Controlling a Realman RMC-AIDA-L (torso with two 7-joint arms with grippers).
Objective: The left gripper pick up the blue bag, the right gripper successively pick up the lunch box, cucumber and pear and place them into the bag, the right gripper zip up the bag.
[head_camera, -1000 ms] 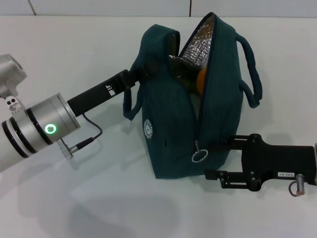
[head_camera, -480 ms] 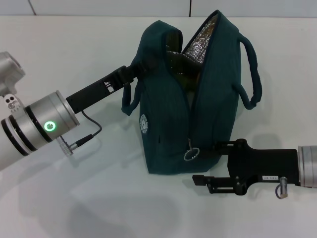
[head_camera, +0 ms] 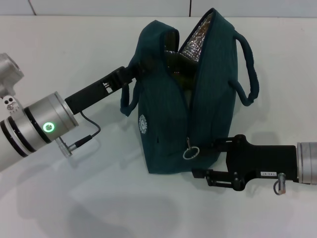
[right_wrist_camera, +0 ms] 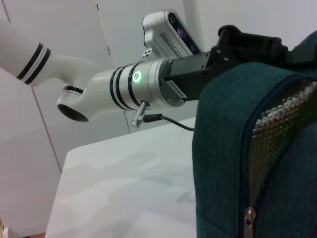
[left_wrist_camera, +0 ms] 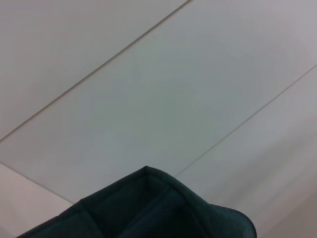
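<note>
While the blue bag (head_camera: pixel 190 104) stands upright near the middle of the white table (head_camera: pixel 74 208), the left gripper (head_camera: pixel 132 74) reaches in from the left and is clamped on the bag's upper left edge, beside the near carry handle (head_camera: pixel 130 101). The right gripper (head_camera: pixel 208 158) lies low at the bag's front right corner, just beside the zipper's ring pull (head_camera: pixel 190 152); its fingers are parted, and contact with the pull is unclear. The zipper is closed only at the bottom; above it the mouth gapes, showing the silver foil lining (head_camera: pixel 198 37) and something dark inside that cannot be identified. One bag is in view, with two handles, the second handle (head_camera: pixel 247 69) arching off the right side. The right wrist view shows the zipper slider (right_wrist_camera: pixel 249 218) and the left arm (right_wrist_camera: pixel 129 87) behind the bag. The left wrist view shows only a corner of teal fabric (left_wrist_camera: pixel 148 208).
</note>
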